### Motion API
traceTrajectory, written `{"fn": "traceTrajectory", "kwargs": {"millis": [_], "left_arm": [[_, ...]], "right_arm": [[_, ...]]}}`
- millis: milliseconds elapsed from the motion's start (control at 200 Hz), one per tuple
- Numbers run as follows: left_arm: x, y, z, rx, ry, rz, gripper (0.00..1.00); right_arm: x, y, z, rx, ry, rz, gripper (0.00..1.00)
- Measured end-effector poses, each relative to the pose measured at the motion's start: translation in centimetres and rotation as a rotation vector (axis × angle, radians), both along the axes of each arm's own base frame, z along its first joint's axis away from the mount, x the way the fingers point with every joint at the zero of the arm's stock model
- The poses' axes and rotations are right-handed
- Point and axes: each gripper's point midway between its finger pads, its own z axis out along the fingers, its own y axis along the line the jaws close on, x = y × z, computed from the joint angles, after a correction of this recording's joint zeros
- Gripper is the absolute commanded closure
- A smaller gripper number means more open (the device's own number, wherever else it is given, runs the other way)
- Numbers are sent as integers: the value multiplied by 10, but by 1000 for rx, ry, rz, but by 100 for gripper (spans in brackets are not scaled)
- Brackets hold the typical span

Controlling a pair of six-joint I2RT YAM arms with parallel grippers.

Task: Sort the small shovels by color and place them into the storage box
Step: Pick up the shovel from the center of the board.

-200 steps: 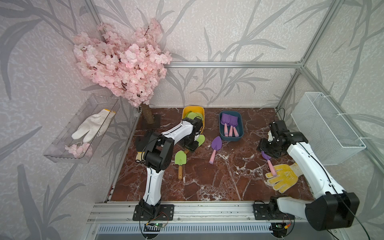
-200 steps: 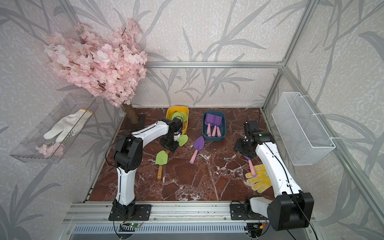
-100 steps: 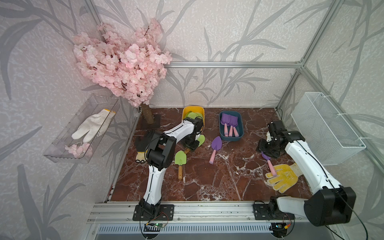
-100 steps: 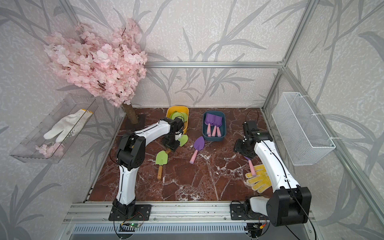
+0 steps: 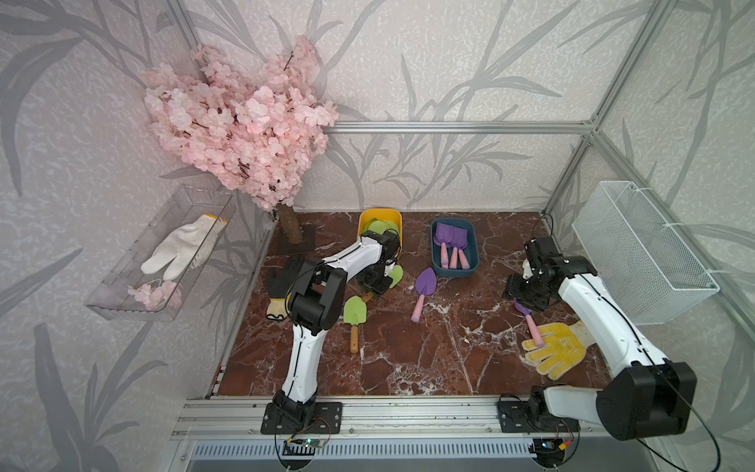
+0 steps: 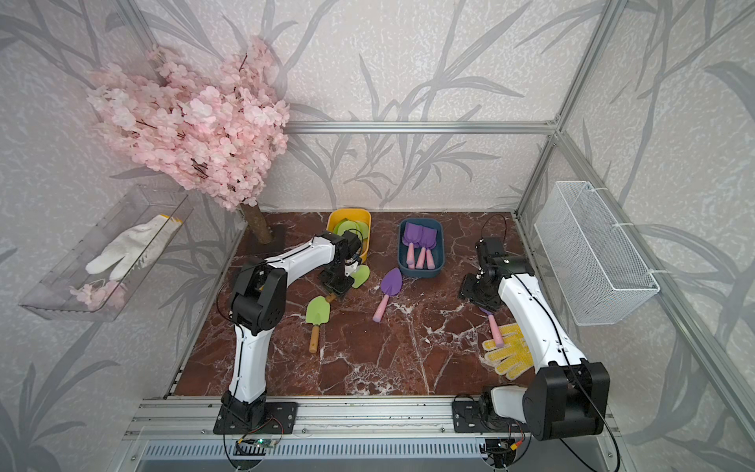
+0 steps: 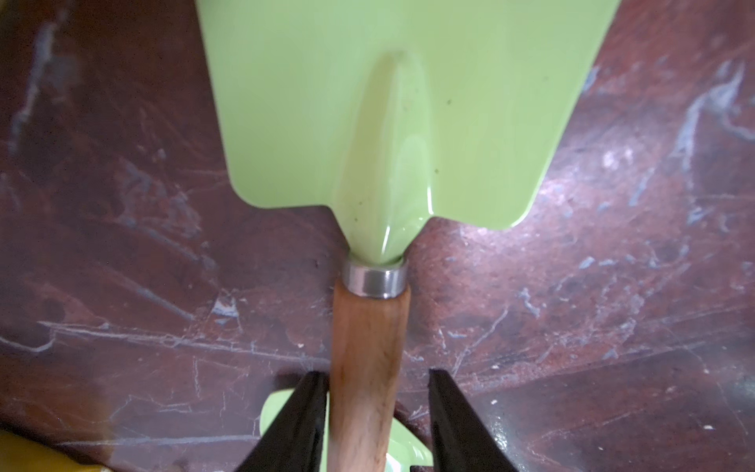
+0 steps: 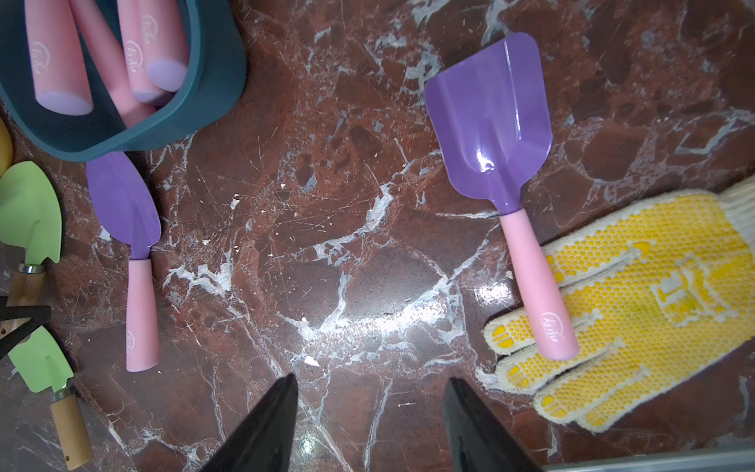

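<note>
In the left wrist view a green shovel (image 7: pixel 388 102) lies on the marble floor, and its wooden handle runs between the fingers of my left gripper (image 7: pixel 375 372). One finger touches the handle, while a gap remains at the other. In a top view this gripper (image 5: pixel 374 282) is low, just in front of the yellow box (image 5: pixel 380 216) that holds green shovels. Another green shovel (image 5: pixel 354 312) and a purple shovel (image 5: pixel 425 284) lie loose. The blue box (image 5: pixel 453 274) holds purple shovels. My right gripper (image 8: pixel 371 380) is open and empty, beside a purple shovel (image 8: pixel 494 122) whose handle rests on a yellow glove (image 8: pixel 653 286).
A black glove (image 5: pixel 282 278) lies by the left arm. The cherry tree (image 5: pixel 245 130) stands at the back left corner. A white wire basket (image 5: pixel 637 253) hangs on the right wall, and a clear shelf (image 5: pixel 122 286) with a white glove hangs on the left wall.
My left gripper's jaws have narrowed around the green shovel's handle. The right arm has shifted only slightly and its jaws have stayed apart.
</note>
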Motion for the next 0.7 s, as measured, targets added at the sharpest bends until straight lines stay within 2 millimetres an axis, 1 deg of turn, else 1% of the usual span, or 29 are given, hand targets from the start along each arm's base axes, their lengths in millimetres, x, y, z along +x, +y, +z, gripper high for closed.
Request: {"fn": "traceTrajectory", "kwargs": {"millis": [420, 490, 700], "left_arm": [[-1, -1, 0, -7, 3, -1, 65], [-1, -1, 0, -9, 4, 0, 68], [-2, -3, 0, -10, 6, -5, 73]], "right_arm": [[2, 2, -1, 11, 0, 4, 39], [2, 2, -1, 11, 0, 4, 39], [2, 3, -1, 15, -1, 5, 39]]}}
